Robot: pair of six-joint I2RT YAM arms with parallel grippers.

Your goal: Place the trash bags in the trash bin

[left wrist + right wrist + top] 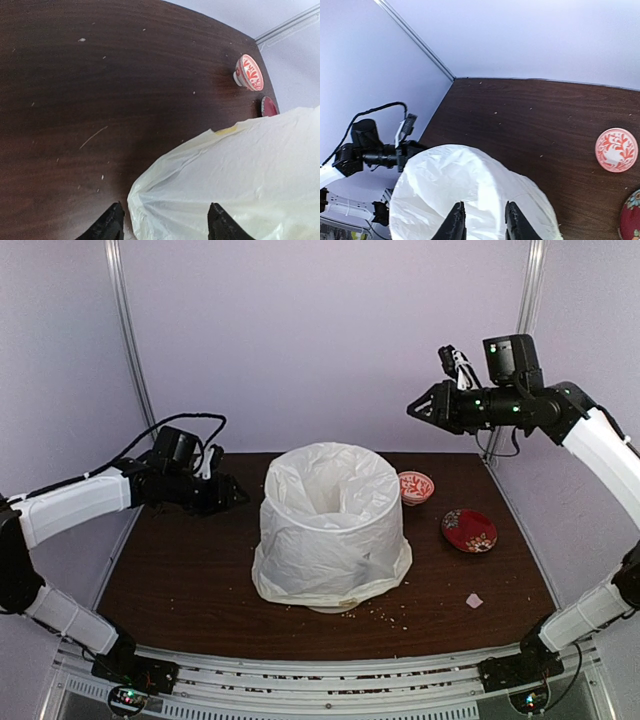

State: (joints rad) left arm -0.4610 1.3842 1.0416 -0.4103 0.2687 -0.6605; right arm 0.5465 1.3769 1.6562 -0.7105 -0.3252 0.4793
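Trash bags are draping the upright trash bin, centre frame, mouth facing up; crinkly, translucent white. Left end effector and right end effector are gaping, empty.

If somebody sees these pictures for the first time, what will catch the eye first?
The crinkly white trash bag, draped over the trash bin in the middle of the table and hiding nearly all of it. Next, the two open grippers: the left gripper low beside the bag's left side, the right gripper high at back right.
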